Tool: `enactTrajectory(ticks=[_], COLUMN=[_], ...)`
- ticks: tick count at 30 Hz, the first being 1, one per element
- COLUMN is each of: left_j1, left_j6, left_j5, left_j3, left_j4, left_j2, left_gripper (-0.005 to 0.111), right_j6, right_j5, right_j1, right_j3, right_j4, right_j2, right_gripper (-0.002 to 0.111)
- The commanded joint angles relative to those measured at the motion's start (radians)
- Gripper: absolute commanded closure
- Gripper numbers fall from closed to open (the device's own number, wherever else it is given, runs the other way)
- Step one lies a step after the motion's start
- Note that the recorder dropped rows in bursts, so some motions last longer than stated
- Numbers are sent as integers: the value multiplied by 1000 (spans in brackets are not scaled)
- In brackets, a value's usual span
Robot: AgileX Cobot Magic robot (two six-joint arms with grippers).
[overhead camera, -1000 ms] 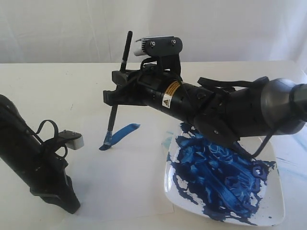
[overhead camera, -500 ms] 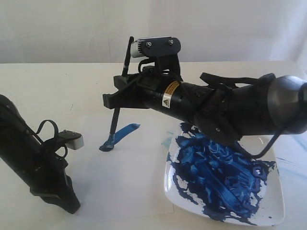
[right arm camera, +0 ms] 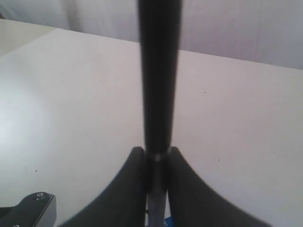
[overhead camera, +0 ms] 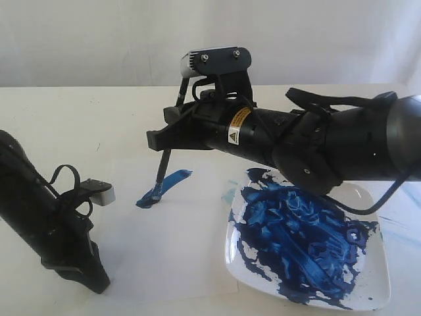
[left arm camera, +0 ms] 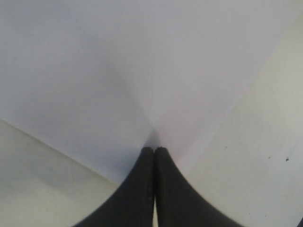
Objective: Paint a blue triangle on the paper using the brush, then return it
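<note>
Centre frame, the right gripper (overhead camera: 156, 139) clamps its jaws on the brush (overhead camera: 162, 174), tip touching a blue stroke (overhead camera: 174, 178) on the paper (overhead camera: 171, 250); lower left, the left gripper (left arm camera: 155, 150) has its jaws pressed together.

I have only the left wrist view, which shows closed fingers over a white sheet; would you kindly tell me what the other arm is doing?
Observer: The right gripper is shut on the brush and holds it nearly upright.
Operator: Thank you. Where is the tip?
Observer: The bristles touch the paper near the lower-left end of a single blue stroke, as the exterior view shows it.
Operator: And where is the paint supply?
Observer: On a square white plate at the paper's right side, smeared with dark blue.
</note>
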Motion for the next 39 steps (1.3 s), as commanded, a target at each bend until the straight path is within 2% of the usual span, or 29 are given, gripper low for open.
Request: enactTrajectory(ticks=[1, 28, 39], left_j1=[-3, -3, -3], left_j6=[6, 6, 6], left_j5=[41, 44, 54], left_j3=[6, 6, 6], left_j4=[0, 0, 0], left_j2=[9, 9, 9], left_gripper=[107, 107, 107], right_j6=[-35, -41, -57], right_j5=[95, 395, 422], right_j1=[-2, -3, -40], right_j3=[-2, 6, 6], right_j4=[-8, -23, -23], right_j2=[-19, -151, -174], right_gripper=[108, 108, 108])
